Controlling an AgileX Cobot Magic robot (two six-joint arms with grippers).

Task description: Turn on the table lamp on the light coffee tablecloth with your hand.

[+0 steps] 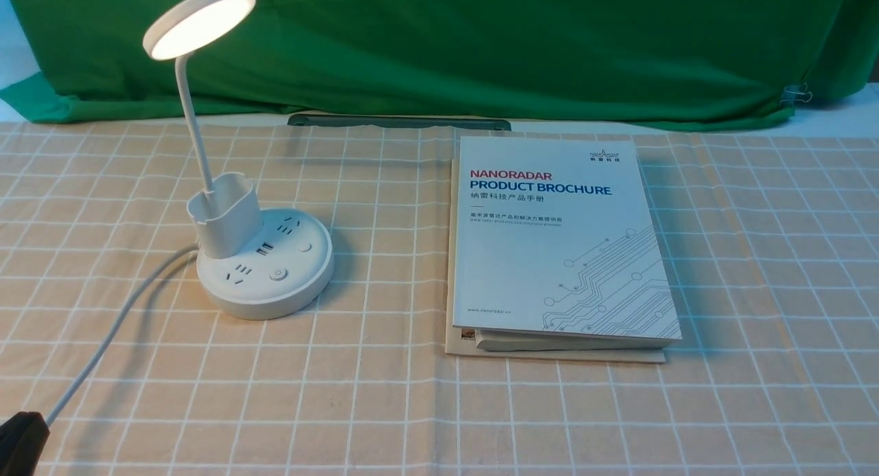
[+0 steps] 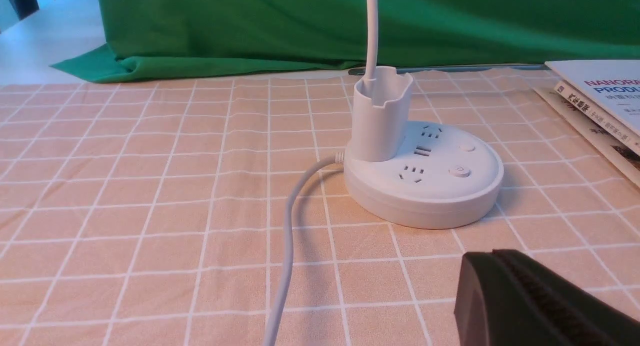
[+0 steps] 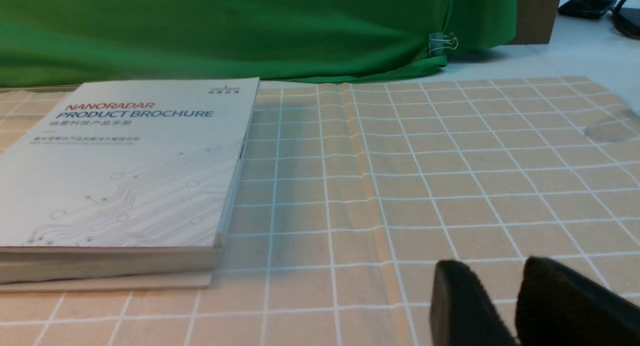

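Your lamp (image 1: 264, 266) stands on the left of the tan cloth (image 1: 384, 400), neck straight up, its glowing head tipped toward the book (image 1: 560, 239). Your left pincer (image 2: 537, 301) sits well short of its base; you cannot tell its gap. Your right pincer (image 3: 520, 306) is slightly spread.

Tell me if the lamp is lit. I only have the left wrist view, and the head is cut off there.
Observer: It is lit. In the front view the table lamp has its disc head glowing.
Operator: Report the right gripper.
Observer: The right wrist view shows the right gripper low over bare tablecloth, its fingers slightly apart and holding nothing, clear of the brochure.
Operator: Place the left gripper.
Observer: In the front view the left gripper sits at the near left corner, beside the cord, well short of the base.
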